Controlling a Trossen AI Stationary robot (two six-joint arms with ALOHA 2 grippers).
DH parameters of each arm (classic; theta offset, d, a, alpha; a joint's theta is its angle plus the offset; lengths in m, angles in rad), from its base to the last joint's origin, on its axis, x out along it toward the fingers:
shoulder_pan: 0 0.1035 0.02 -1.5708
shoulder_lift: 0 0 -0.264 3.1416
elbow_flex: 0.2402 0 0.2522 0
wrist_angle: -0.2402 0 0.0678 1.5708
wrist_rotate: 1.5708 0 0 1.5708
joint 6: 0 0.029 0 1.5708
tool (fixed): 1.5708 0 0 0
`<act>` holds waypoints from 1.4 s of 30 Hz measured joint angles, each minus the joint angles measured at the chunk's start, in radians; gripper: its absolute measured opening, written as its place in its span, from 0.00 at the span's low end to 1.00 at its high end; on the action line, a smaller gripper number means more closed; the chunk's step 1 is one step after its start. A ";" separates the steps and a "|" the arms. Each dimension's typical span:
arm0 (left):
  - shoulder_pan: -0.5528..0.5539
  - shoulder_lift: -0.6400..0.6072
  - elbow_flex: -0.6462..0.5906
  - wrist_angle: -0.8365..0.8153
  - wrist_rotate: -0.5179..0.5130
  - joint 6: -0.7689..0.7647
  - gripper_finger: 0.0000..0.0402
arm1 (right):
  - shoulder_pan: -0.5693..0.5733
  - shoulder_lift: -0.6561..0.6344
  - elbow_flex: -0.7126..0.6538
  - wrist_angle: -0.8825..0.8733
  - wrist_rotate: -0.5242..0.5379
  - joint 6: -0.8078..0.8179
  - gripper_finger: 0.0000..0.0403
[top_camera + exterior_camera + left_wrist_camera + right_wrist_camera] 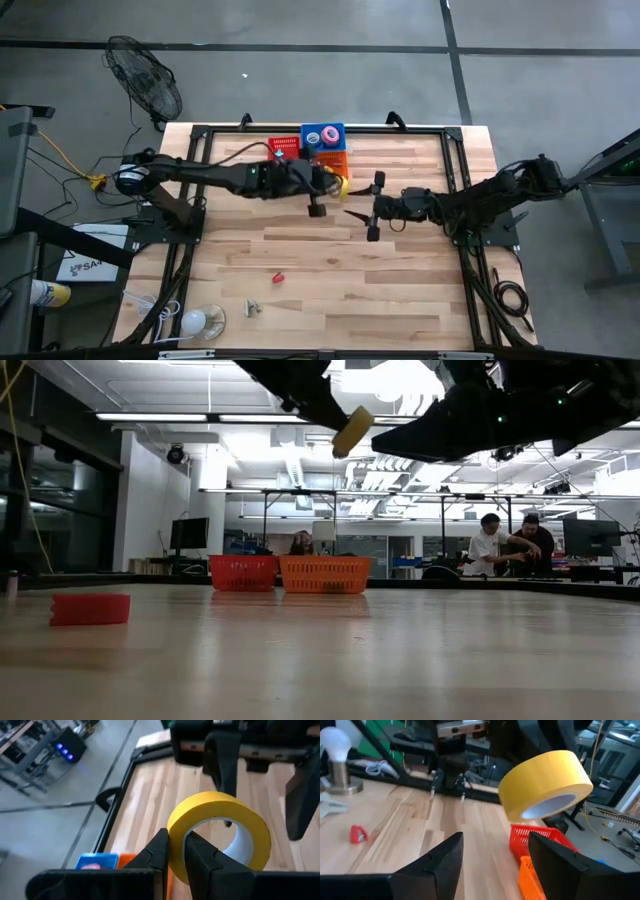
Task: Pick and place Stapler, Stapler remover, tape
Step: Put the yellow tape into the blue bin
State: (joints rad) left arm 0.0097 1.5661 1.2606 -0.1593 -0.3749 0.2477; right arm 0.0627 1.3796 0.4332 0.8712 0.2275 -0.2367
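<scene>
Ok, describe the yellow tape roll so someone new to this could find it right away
Look at the far middle of the wooden table, by the orange basket. The left gripper holds the yellow tape roll in the air there, pinching its wall. It is the only yellow ring around.

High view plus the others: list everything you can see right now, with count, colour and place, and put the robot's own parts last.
tape roll: one, yellow, held above the table near the baskets
red basket: one, far edge of the table
orange basket: one, right of the red basket
blue bin: one, far edge, holding what look like tape rolls
small red item: one, near part of the table
light bulb: one, white, near left corner
metal piece: one, pale, beside the bulb
fan: one, dark, on the floor past the far left corner
people: at least two, in the room behind
left gripper: jaws shut on the tape roll's rim
right gripper: jaws open, empty, facing the tape
</scene>
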 joint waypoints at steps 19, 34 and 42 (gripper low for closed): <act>0.144 0.021 0.002 0.149 0.257 0.084 0.09 | -0.143 0.000 0.034 0.140 -0.224 -0.007 0.54; 0.162 0.032 0.002 0.191 0.292 0.115 0.09 | -0.173 0.001 0.042 0.150 -0.261 0.002 0.33; 0.161 0.032 0.002 0.193 0.295 0.119 0.09 | -0.175 0.001 0.043 0.147 -0.271 0.021 0.14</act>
State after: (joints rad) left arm 0.1711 1.5986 1.2621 0.0337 -0.0798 0.3664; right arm -0.1120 1.3804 0.4758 1.0184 -0.0440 -0.2157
